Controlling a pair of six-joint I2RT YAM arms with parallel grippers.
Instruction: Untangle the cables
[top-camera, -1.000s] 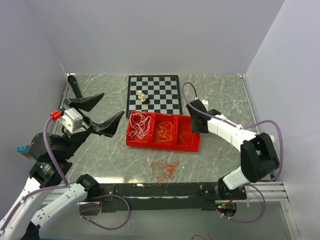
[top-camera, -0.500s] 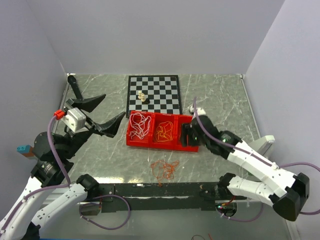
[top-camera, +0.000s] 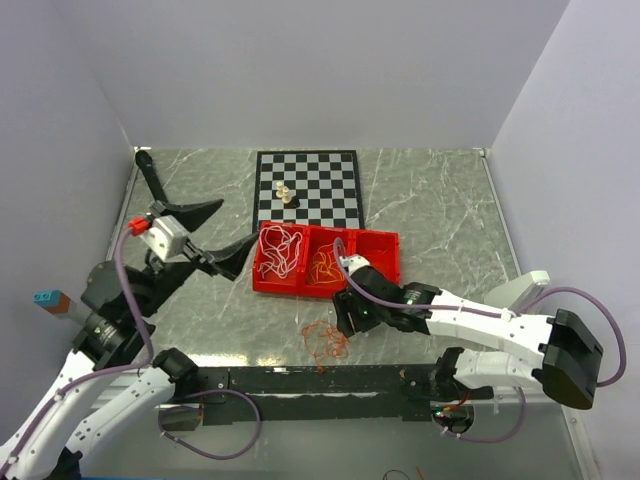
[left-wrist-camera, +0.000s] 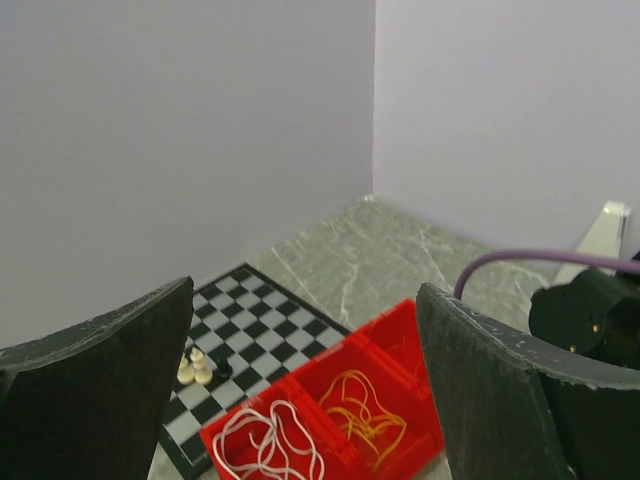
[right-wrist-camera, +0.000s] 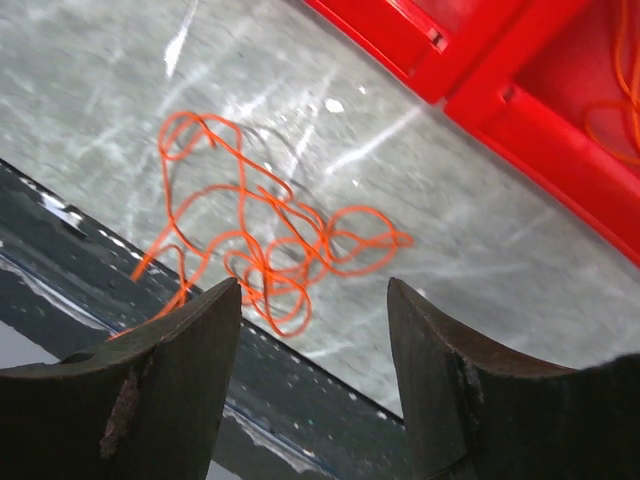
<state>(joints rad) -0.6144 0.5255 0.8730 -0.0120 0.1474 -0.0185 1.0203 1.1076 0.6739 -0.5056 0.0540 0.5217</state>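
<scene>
Rt wrist cam: the right gripper (right-wrist-camera: 314, 292) shows you only the tips of its jaws; the rest is cut off at the bottom edge. The tray (right-wrist-camera: 520, 110) runs off top & right, and the yellow-orange cable (right-wrist-camera: 620, 50) is just a sliver at the right edge. Top cam: you can see those jaws left of the wrist, & the right arm (top-camera: 470, 320) hides part of the tray's front wall. Left wrist cam: white cable (left-wrist-camera: 262, 440) & tray cropped at the bottom. Chess pieces (top-camera: 284, 193) too small to ID.
</scene>
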